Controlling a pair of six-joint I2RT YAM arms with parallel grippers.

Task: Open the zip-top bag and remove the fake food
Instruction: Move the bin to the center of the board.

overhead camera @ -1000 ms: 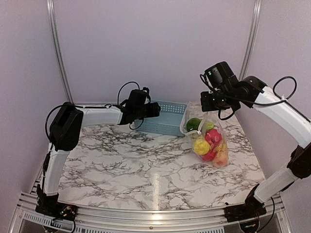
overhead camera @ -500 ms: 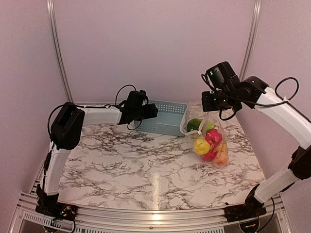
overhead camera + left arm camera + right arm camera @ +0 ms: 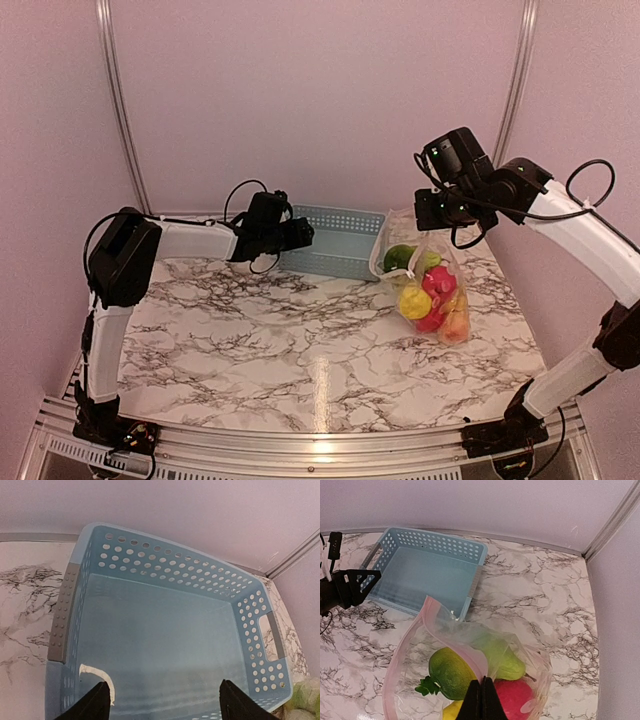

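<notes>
The clear zip-top bag (image 3: 432, 290) stands on the marble table at the right, its pink zipper strip (image 3: 415, 630) gaping in a loop. My right gripper (image 3: 481, 681) is shut on one lip of that strip and holds it up from above (image 3: 438, 222). Inside lies the fake food: a green lime (image 3: 451, 672), a green pear (image 3: 505, 661), a red fruit (image 3: 514, 696), a yellow piece (image 3: 415, 302) and an orange one (image 3: 456, 326). My left gripper (image 3: 165, 692) is open and empty, hovering over the near part of the basket (image 3: 303, 233), well left of the bag.
A light blue slotted basket (image 3: 340, 262) sits at the back centre against the wall, touching the bag's left side; a curled white scrap (image 3: 97, 672) lies on its floor. Pink walls close the back and right (image 3: 615, 605).
The left arm has drawn back to the left, so its gripper now sits nearer the basket's left end. The right gripper stayed in place, still holding the bag's lip.
</notes>
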